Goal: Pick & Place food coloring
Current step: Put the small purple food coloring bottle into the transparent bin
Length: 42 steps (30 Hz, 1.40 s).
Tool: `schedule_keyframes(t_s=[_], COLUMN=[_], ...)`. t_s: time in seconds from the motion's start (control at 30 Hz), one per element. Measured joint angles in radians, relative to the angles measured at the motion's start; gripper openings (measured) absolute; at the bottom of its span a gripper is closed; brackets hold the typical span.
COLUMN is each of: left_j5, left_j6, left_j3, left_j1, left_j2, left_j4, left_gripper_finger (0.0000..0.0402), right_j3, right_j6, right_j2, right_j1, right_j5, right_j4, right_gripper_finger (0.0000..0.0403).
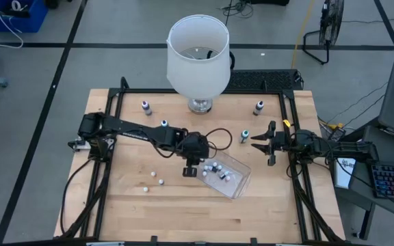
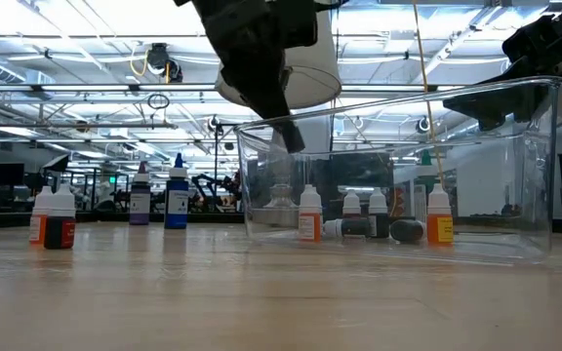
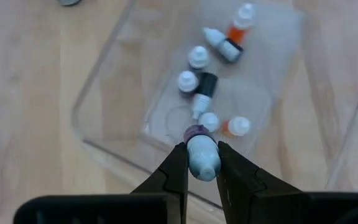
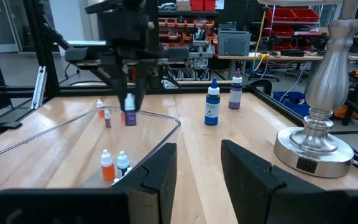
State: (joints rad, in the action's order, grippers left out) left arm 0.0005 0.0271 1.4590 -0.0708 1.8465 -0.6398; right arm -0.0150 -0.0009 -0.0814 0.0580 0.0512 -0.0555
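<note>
My left gripper (image 3: 201, 163) hangs over the near-left rim of the clear plastic tub (image 1: 232, 179), shut on a tiny food coloring bottle (image 4: 130, 116) with a white cap and purple body. Several more small bottles lie or stand inside the tub (image 3: 204, 84), and in the low view they show through its wall (image 2: 309, 216). Three tiny bottles (image 1: 153, 173) rest on the wood left of the tub. My right gripper (image 1: 260, 142) waits open, right of the tub, touching nothing. My left gripper pinches the bottle by its white cap end (image 3: 202, 163) between the two fingers, coming from above and pointing down. The bottle is lifted clear and upright, and its purple body (image 4: 130, 118) hangs below the fingertips, just above the tub's rim.
A big white lampshade-like cylinder on a metal base (image 1: 198, 55) stands at the table's far middle. Taller bottles stand around it (image 1: 146, 106) (image 1: 164, 124) (image 1: 259, 107) (image 1: 245, 136). A black frame borders the table (image 1: 115, 102). Bare wood lies toward the near edge.
</note>
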Motion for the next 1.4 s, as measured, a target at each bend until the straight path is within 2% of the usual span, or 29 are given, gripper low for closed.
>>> schedule_keyframes(t_s=[0.2, 1.0, 1.4], left_j5=[-0.076, -0.152, -0.136], left_j6=[-0.143, -0.515, -0.503], left_j3=[0.0, 0.002, 0.002], left_j1=[0.011, -0.008, -0.022], left_j2=[0.0, -0.002, -0.002], left_j4=[-0.054, -0.176, -0.148], left_gripper_finger=[0.0059, 0.0059, 0.0059], right_j3=[0.0, 0.0, 0.0], right_j6=[0.0, 0.0, 0.0], right_j2=[0.0, 0.0, 0.0], right_j1=[0.0, 0.0, 0.0], right_j5=[0.0, 0.0, 0.0], right_j4=[0.0, 0.0, 0.0], right_gripper_finger=[0.0114, 0.0114, 0.0114])
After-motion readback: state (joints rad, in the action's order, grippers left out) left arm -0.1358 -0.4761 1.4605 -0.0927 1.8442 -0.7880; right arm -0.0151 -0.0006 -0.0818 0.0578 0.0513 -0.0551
